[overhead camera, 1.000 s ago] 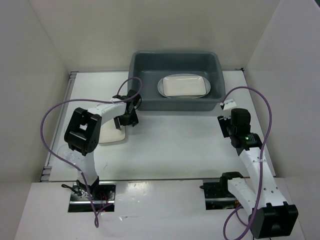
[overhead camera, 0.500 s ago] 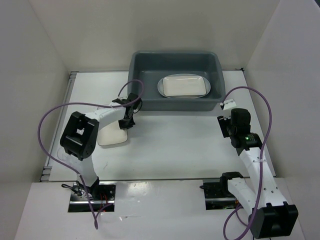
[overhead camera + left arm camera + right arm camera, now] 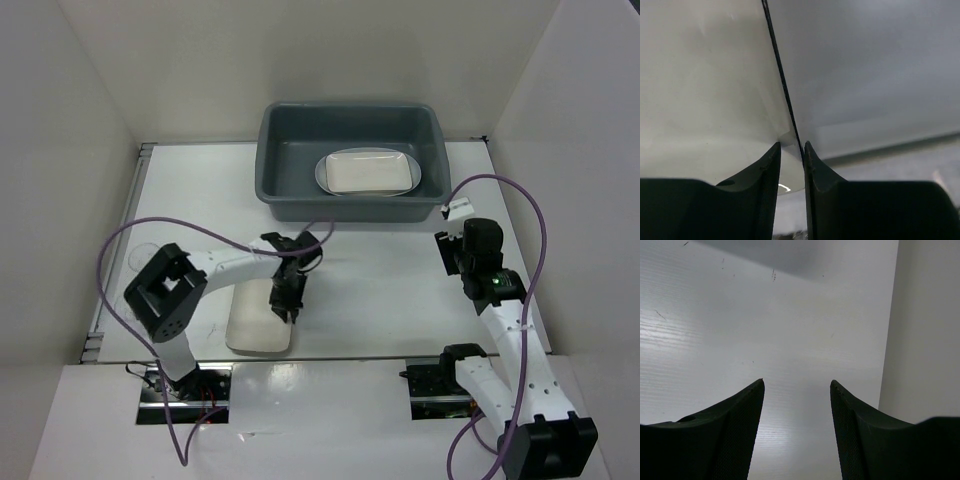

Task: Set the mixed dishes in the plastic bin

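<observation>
The left hand (image 3: 792, 146), clamped on the plate (image 3: 250, 326), hides its right edge. The right hand (image 3: 797, 385), fingers apart, hangs by the wall (image 3: 927, 315).

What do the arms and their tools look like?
The left arm and right arm have white links, black joint housings and looping purple cables. The left tool and right tool each have two black tapered fingers. A green light glows on the right arm.

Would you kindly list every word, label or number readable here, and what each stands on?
No text is readable.
White tag near the right gripper: too small to read.
Plastic bin, inner plate, held plate in the left gripper: no markings visible.
</observation>
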`<state>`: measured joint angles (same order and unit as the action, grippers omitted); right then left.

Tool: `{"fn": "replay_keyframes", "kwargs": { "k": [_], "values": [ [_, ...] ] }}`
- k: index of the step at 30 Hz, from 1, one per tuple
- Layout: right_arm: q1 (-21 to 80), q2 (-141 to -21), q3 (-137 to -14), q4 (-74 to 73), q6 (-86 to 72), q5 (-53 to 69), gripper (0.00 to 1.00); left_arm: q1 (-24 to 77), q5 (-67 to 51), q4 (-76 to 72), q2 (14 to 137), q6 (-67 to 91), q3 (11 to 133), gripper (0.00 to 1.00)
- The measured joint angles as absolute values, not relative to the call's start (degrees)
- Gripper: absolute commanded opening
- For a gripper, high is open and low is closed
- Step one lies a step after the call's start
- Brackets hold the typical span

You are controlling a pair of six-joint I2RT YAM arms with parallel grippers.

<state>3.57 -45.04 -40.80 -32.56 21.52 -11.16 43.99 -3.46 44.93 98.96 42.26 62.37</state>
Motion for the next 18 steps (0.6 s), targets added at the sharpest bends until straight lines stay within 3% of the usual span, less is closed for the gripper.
{"fn": "replay_keyframes", "kwargs": {
  "k": [9, 18],
  "values": [
    [3.62, -44.16, -40.80, -32.56, 21.52, -11.18, 0.62, 57.82, -13.37, 51.35, 110.91, 32.93, 75.83, 0.00],
    [3.62, -43.24, -40.75, -32.51, 21.52, -11.84, 0.64, 58.46, -4.19, 53.76, 114.69, 22.39, 84.60, 0.00]
  ]
}}
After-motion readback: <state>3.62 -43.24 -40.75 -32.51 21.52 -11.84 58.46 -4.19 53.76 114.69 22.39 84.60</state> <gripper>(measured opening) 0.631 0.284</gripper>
